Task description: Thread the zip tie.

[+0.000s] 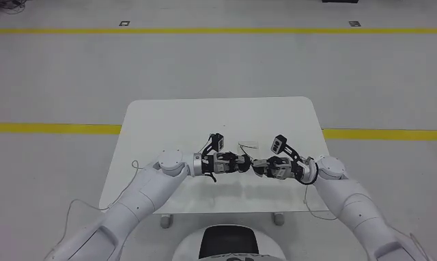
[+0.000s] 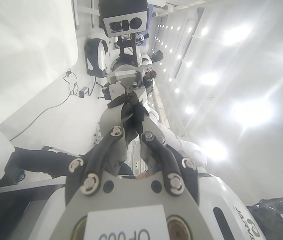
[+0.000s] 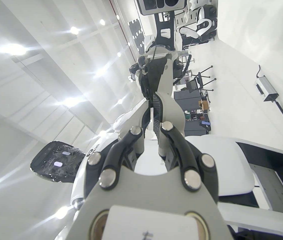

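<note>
My two grippers meet tip to tip above the front middle of the white table (image 1: 205, 117). The left gripper (image 1: 245, 165) comes in from the left and the right gripper (image 1: 259, 167) from the right. In the right wrist view, the right gripper (image 3: 153, 106) has its ribbed pads pressed together on a thin dark zip tie (image 3: 154, 51), whose strap runs on past the facing left gripper (image 3: 148, 81). In the left wrist view, the left gripper (image 2: 129, 119) is shut on the dark strap, with the right gripper (image 2: 129, 96) right in front of it. The tie's head is hidden between the fingertips.
A clear, pale-edged rectangular piece lies on the table just behind the grippers, with thin dark strands seen over it. Yellow floor lines (image 1: 205, 31) run behind the table, and a cable with a small box (image 3: 266, 88) lies on the floor.
</note>
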